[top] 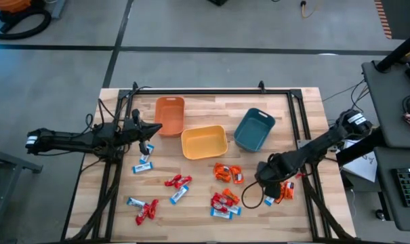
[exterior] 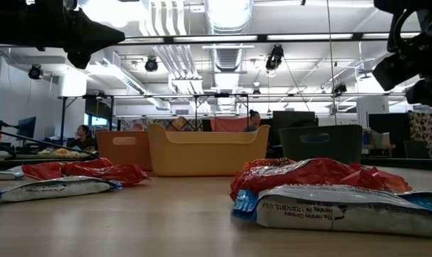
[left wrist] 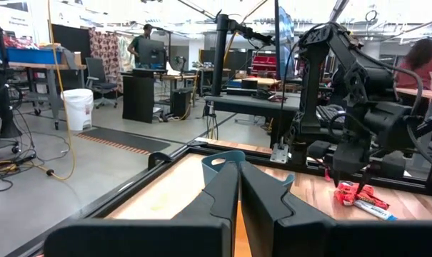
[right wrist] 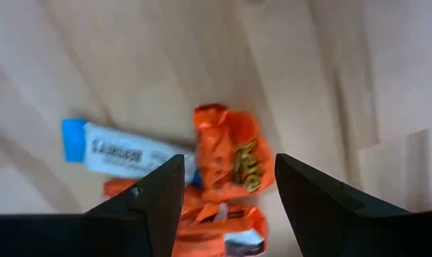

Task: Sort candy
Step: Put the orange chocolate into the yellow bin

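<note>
High view: wooden table (top: pixel 211 108) bears 3 bins, grey floor around.

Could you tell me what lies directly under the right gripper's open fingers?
Under the open right gripper lies an orange packet, overlapping one end of a blue-and-white bar. More orange wrappers sit nearer the wrist, partly covered by the fingers.

The left arm is stretched in from the left edge, its left gripper (top: pixel 148 129) held level with jaws pressed together. The right arm is bent inward and downward, its right gripper (right wrist: pixel 228 187) half open.
</note>
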Tool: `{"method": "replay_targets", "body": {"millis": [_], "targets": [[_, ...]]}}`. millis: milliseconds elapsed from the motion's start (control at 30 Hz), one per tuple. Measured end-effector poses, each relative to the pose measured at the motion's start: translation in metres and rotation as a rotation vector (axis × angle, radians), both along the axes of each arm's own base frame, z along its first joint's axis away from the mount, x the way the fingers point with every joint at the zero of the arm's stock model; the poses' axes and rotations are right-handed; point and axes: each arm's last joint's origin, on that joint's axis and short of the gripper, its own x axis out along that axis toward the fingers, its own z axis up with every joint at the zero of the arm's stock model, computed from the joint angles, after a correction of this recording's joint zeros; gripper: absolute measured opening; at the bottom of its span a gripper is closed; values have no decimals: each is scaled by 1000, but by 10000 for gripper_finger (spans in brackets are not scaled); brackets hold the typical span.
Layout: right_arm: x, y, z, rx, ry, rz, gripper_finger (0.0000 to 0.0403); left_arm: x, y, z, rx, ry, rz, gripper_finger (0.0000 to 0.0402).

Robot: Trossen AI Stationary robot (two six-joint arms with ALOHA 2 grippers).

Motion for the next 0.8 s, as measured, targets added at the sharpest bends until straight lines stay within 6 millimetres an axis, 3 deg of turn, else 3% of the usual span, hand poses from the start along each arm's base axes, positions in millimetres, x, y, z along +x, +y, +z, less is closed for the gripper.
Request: {"method": "replay_targets", "body": {"millis": [267, 433, 633, 800], "targets": [[4, 0, -10, -59, 4, 11, 179, 0, 0, 0, 0, 0, 0, 0], [7, 2, -15, -60, 8, 19, 124, 0, 0, 0, 0, -1, 0, 0], [8, 2, -15, -52, -9, 37, 22, 0, 0, 0, 0, -1, 0, 0], [9, 3, -14, -49, -21, 40, 11, 0, 0, 0, 0, 0, 0, 0]]}}
